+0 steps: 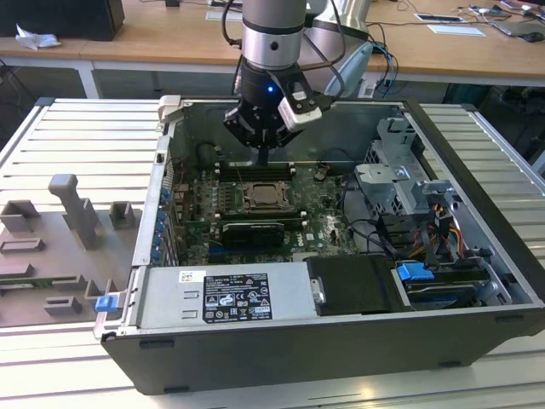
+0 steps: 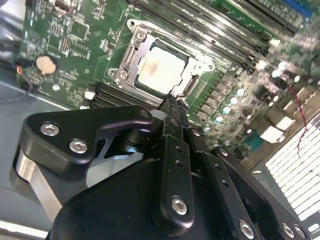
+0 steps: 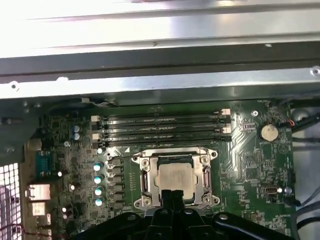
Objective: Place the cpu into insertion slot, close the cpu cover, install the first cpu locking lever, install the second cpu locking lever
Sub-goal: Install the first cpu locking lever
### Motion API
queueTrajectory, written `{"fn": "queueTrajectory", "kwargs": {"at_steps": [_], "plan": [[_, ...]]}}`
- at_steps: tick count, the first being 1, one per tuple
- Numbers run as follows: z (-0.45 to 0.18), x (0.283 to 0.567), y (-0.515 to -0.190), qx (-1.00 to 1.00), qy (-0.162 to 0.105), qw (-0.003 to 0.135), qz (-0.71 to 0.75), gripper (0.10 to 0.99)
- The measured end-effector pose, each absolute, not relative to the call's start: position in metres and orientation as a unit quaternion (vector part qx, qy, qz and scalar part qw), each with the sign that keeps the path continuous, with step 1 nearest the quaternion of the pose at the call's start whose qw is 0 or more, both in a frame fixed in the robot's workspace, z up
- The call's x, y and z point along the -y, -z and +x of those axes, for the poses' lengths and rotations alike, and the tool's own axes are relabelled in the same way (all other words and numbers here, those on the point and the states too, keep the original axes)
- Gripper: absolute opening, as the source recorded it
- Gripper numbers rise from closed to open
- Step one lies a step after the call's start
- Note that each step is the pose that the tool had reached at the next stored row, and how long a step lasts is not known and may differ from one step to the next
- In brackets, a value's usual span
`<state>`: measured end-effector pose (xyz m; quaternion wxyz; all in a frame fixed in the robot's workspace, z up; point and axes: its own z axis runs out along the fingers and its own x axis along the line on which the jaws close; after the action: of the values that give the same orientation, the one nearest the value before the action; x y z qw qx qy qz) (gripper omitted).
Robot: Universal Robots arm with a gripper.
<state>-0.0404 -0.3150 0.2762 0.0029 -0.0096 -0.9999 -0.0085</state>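
Although the black two-fingered gripper (image 2: 171, 107) hangs just above the open computer case, it carries nothing: in both wrist views its slim fingers (image 3: 172, 196) are pressed together into one narrow blade, with no chip between them. The cpu (image 3: 174, 177), a small flat square chip with a pale beige-silver metal top, already lies in the insertion slot (image 3: 148, 176), the square socket with a silvery rim set in the green circuit board (image 3: 240, 165). The cpu cover (image 2: 186, 66), a thin silvery frame plate with a large square window, appears to lie flat around the chip, so the top shows through the window. The fingertips point down near the socket's edge, probably because a closed, pointed tip suits pushing a thin lever. In the exterior view the gripper (image 1: 263, 152) sits over the socket, beside the long black memory slots (image 3: 160, 127).
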Motion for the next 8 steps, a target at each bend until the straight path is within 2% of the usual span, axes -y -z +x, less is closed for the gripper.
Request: {"fn": "queueTrajectory", "kwargs": {"at_steps": [8], "plan": [[-0.061,0.315,-0.276,0.999,0.018,0.003,0.037,0.106]]}}
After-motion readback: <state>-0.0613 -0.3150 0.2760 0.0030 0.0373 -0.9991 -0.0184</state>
